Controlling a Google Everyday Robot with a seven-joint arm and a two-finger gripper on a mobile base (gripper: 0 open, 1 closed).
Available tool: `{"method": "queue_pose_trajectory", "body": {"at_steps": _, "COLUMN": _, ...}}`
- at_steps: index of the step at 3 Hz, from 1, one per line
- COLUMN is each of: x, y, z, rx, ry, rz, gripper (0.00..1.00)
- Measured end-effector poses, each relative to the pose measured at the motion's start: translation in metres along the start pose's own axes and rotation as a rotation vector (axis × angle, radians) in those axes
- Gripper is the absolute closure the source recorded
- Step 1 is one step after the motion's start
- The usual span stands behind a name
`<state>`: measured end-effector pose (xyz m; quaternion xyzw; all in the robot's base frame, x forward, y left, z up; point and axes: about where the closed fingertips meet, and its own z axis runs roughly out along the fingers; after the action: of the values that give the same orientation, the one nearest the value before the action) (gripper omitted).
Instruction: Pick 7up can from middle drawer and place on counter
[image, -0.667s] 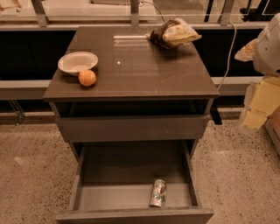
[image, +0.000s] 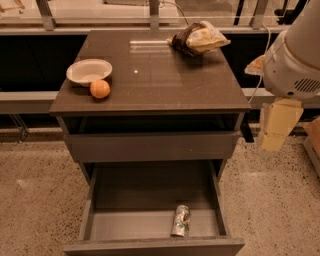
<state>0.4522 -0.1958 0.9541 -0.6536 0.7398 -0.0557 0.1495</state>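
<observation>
The 7up can (image: 181, 221), silver with green and red marks, lies on its side on the grey floor of the open middle drawer (image: 125, 225), near the front and right of centre. The dark brown glossy counter (image: 160, 80) tops the cabinet above it. My gripper (image: 278, 126), cream-coloured, hangs below the white arm housing (image: 295, 65) at the right. It is beside the cabinet's right side above the height of the counter top, well above and to the right of the can, and it holds nothing that I can see.
On the counter there are a white bowl (image: 89, 71) and an orange (image: 100, 89) at the left, and a chip bag (image: 199, 38) at the back right. The top drawer (image: 150, 145) stands slightly open above the middle drawer. The floor is speckled.
My gripper has shifted slightly left toward the cabinet's right side. The can, drawer and counter items have not moved.
</observation>
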Motion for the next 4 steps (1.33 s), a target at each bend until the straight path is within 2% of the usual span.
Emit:
{"method": "queue_pose_trajectory", "body": {"at_steps": 1, "x": -0.011, "y": 0.011, "z": 0.069, "rx": -0.056, "ry": -0.064, "rz": -0.155, "gripper": 0.00}}
{"method": "queue_pose_trajectory", "body": {"at_steps": 2, "x": 0.000, "y": 0.024, "z": 0.149, "rx": -0.099, "ry": -0.199, "rz": -0.218, "gripper": 0.00}}
{"method": "queue_pose_trajectory", "body": {"at_steps": 3, "x": 0.003, "y": 0.020, "z": 0.163, "rx": -0.092, "ry": -0.217, "rz": -0.278, "gripper": 0.00}}
{"method": "queue_pose_trajectory", "body": {"at_steps": 4, "x": 0.004, "y": 0.020, "z": 0.171, "rx": -0.104, "ry": -0.209, "rz": -0.281, "gripper": 0.00}}
